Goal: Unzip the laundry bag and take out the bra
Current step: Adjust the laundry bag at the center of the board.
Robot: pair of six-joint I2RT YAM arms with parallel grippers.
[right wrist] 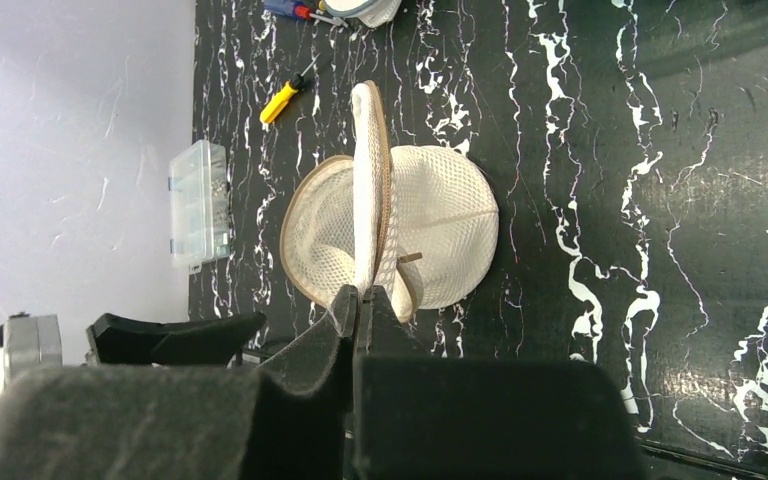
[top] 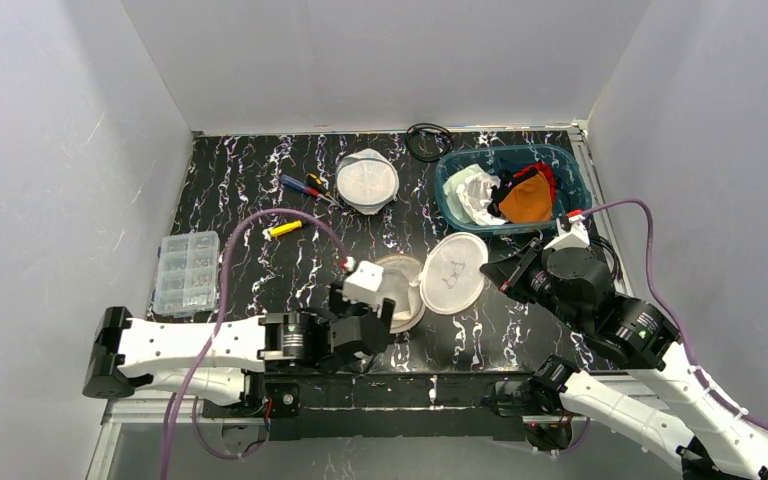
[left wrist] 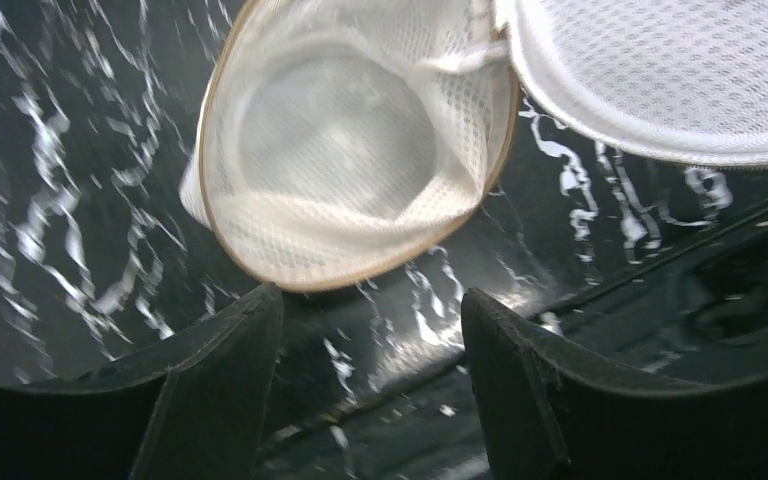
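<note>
Laundry bag [top: 453,272]: a round white mesh clamshell, lying open in two halves near the middle of the table [top: 260,200]; one half rested cup-up, the other was tipped up on its rim.
Bra: whether one lay in the cup could not be told.
Right gripper [right wrist: 360,300]: at the bag's 3 o'clock in the top view, jaws pinched tight on the rim of the raised half.
Left gripper [left wrist: 370,310]: at the bag's 7 o'clock, jaws spread wide with nothing between them, just short of the cup's tan-edged rim.
Second mesh bag [top: 367,180]: at 11 o'clock, closed.
Screwdrivers [top: 305,185]: beside that second bag, at its 9 o'clock.
Teal bin [top: 572,165]: at 1 o'clock, holding orange, white and red garments.
Clear organizer box [top: 188,270]: at 9 o'clock, well apart.
</note>
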